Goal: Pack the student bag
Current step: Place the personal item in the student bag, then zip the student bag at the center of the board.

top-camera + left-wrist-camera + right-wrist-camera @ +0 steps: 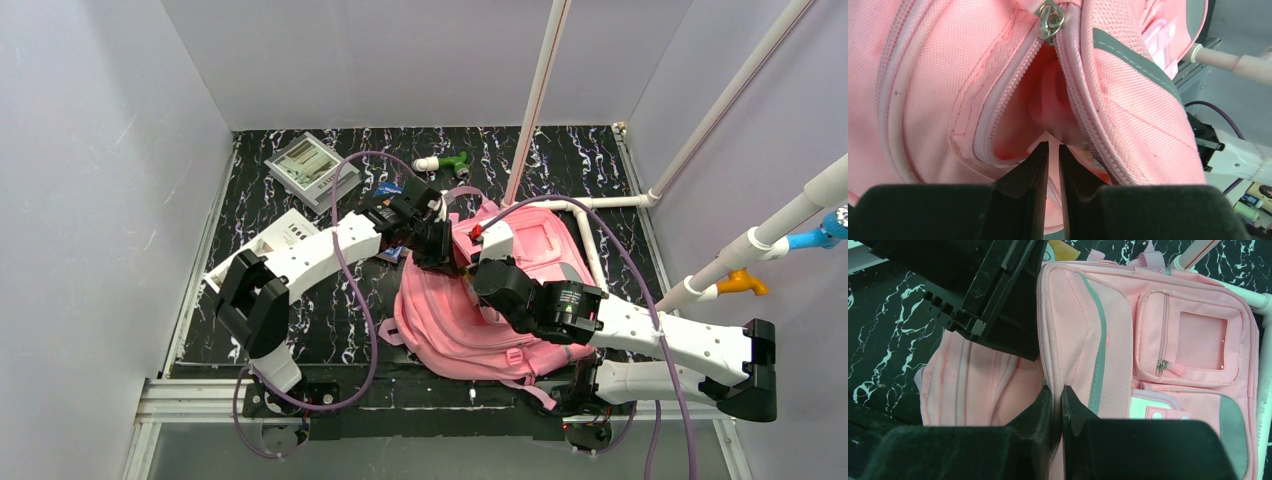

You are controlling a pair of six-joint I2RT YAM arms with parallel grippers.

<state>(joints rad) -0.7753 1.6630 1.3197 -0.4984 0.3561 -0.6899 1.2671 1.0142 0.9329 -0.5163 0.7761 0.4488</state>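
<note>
The student bag [470,325], a pink backpack with a grey stripe, lies in the middle of the black marbled table. Its main zip is open; the metal zip pull [1049,17] sits at the top of the gap and pink lining shows inside. My left gripper [438,260] [1053,146] is at the bag's upper left, at the mouth of the opening, its fingers nearly together with pink fabric in the narrow gap. My right gripper [484,282] [1057,389] is shut on the zip edge of the bag [1188,340], next to the grey stripe. The left arm's black body fills the upper left of the right wrist view.
A grey boxed device [312,168] and a white booklet [290,232] lie at the back left. A green and white object [445,161] and a blue packet [388,188] lie behind the bag. White pipes [540,100] rise at the back right, beside orange [742,283] and blue fittings.
</note>
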